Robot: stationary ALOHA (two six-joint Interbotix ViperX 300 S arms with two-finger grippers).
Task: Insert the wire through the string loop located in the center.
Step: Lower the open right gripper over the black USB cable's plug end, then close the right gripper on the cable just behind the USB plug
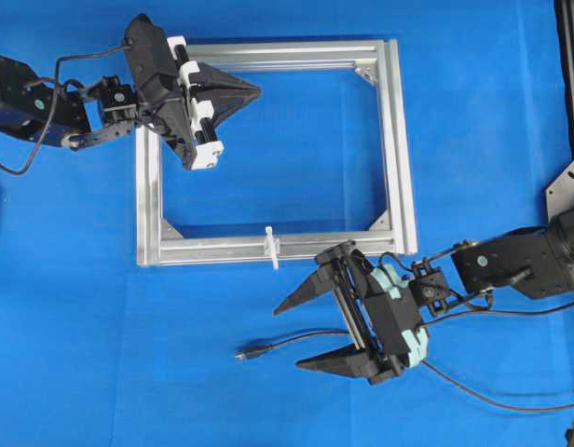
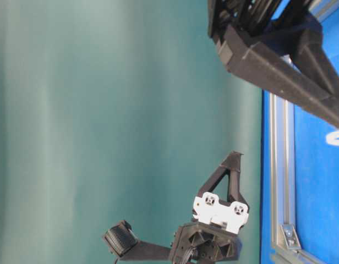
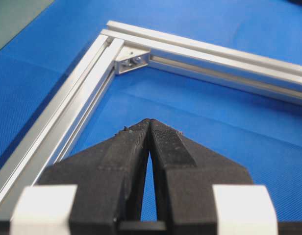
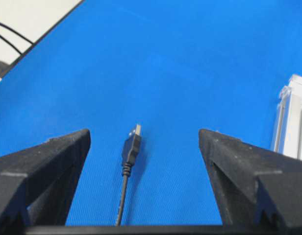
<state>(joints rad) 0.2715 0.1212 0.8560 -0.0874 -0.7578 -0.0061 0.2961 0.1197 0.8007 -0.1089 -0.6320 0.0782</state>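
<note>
The wire (image 1: 268, 346) is a thin black cable lying on the blue cloth, its plug tip (image 1: 240, 355) pointing left. My right gripper (image 1: 289, 337) is open over it, one finger on each side and neither touching. In the right wrist view the wire (image 4: 130, 147) lies between the spread fingers of my right gripper (image 4: 143, 134), nearer the left one. The string loop (image 1: 271, 247) is a small white sliver standing on the near bar of the frame, above and left of the right gripper. My left gripper (image 1: 257, 90) is shut and empty over the frame's far left corner, fingertips pressed together (image 3: 150, 121).
The silver aluminium frame (image 1: 399, 140) lies flat on the cloth, with grey brackets in its corners (image 3: 134, 59). The wire's tail runs right past the right arm (image 1: 492, 402). A metal bracket (image 1: 568, 182) sits at the right edge.
</note>
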